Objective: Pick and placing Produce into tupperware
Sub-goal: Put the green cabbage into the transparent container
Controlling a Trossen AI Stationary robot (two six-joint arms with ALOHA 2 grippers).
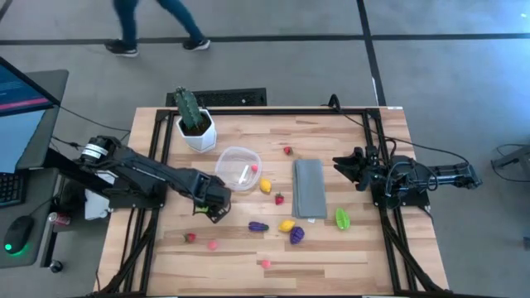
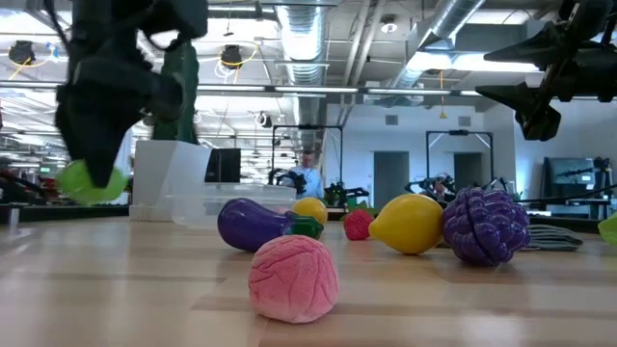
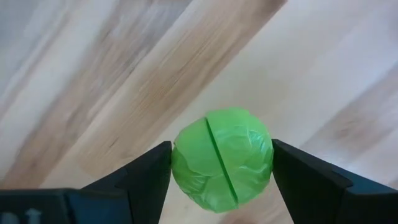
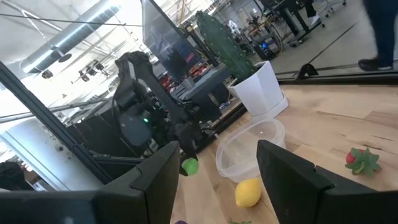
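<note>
My left gripper (image 1: 214, 209) hangs over the table's near-left part, just near of the tupperware (image 1: 238, 169), shut on a small green cabbage-like ball (image 3: 222, 159). The tupperware is a round clear bowl standing on the wood with a pink piece inside. The other produce lies loose on the table: lemon (image 1: 265, 185), strawberry (image 1: 287, 151), purple eggplant (image 1: 258, 225), purple grapes (image 1: 296, 235), green piece (image 1: 342, 218), pink brain-like ball (image 2: 293, 279). My right gripper (image 1: 344, 165) waits open at the right side, above the table. My left gripper pinches the green ball between its two fingers, one finger (image 3: 149, 171) on each side of its widest part (image 3: 181, 163). The fingers come from above, pointing down. The ball (image 2: 91, 181) hangs lifted clear of the wood.
A cactus in a white pot (image 1: 195, 126) stands at the far-left, just beyond the tupperware. A flat grey cloth (image 1: 309, 189) lies right of centre. Black frame rails run along the table's left and right edges. A person walks on the floor beyond the far edge.
</note>
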